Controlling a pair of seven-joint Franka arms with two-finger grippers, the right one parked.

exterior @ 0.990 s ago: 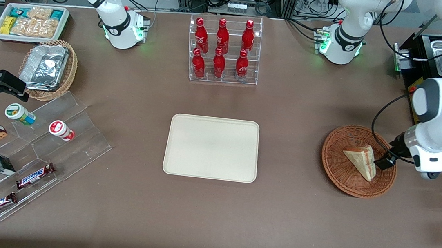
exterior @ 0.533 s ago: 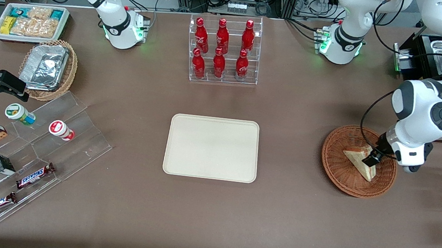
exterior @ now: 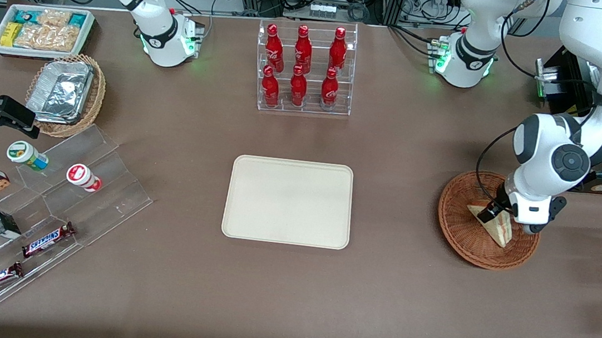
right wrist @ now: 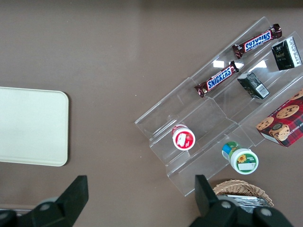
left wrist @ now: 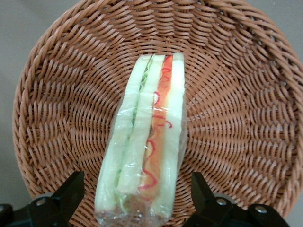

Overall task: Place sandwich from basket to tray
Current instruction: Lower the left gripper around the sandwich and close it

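One tray (exterior: 288,201) lies unmoved mid-table. Nearer the working arm's end, the sandwich (exterior: 496,226) remains in the basket (exterior: 461,242); the gripper (exterior: 489,211) has shifted over it, fingers (left wrist: 71,189) spread, straddling the wedge.

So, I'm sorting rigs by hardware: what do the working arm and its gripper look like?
The left arm is glossy white with rounded joints, a dark grey round cap, and a black cable looping beside it. Its gripper, over the sandwich, has black angular fingers.
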